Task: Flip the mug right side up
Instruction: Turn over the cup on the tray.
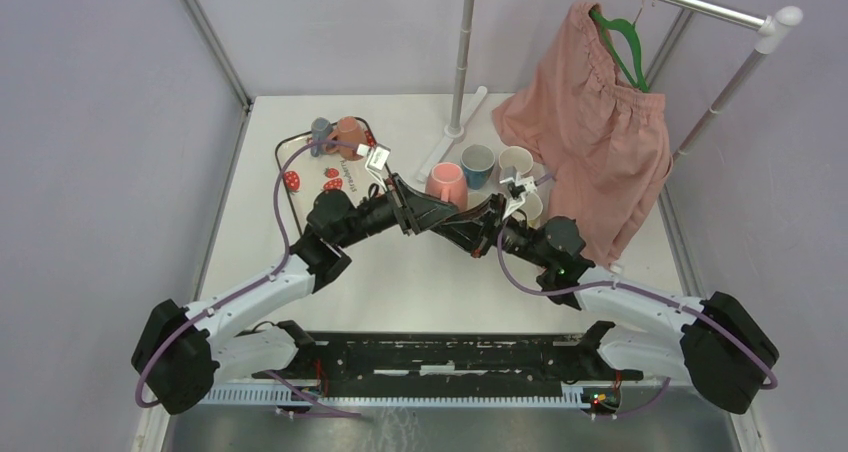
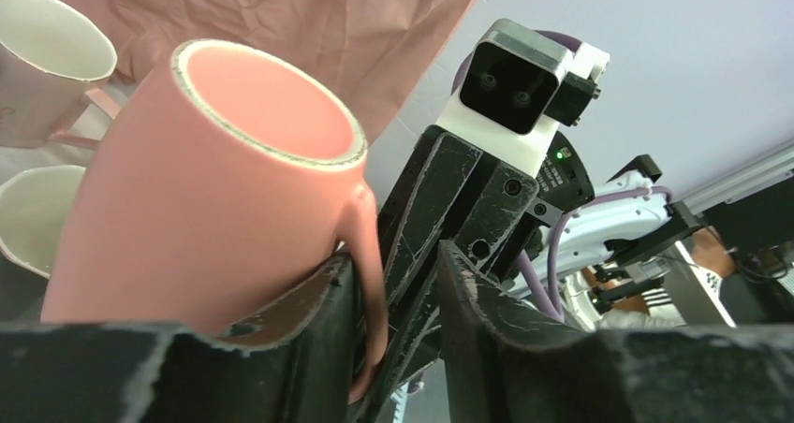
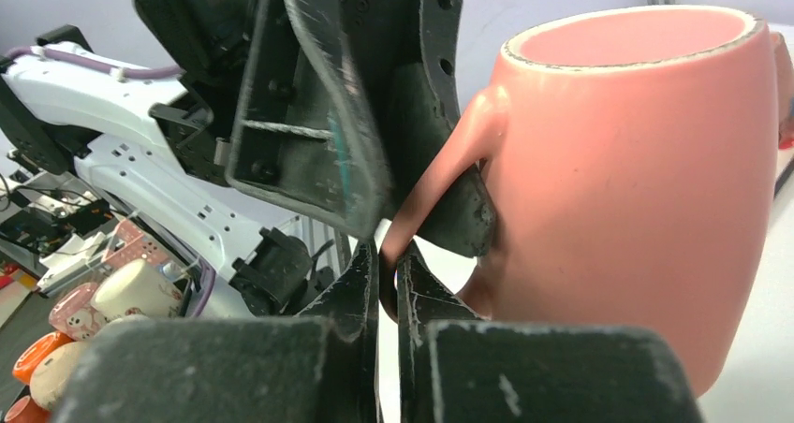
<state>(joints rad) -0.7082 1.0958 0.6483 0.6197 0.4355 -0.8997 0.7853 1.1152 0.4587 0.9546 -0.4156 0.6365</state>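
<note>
Top external: pink mug (image 1: pixel 447 184) upside down beside blue mug (image 1: pixel 477 164)

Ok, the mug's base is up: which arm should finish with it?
Right. The right gripper is shut on the mug by its handle; the left gripper's jaws stand apart around that handle, so its hold looks loose.

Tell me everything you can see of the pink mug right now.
The pink mug looks like matte ceramic, with a rounded belly, a pale rough foot ring and a few dark specks. It is upside down, and its inside is hidden. Its loop handle points toward the arms. The right pincer is shut on the handle's lower bend. The left pincer straddles the handle loosely, one finger touching it. The mug is held clear of the table.
</note>
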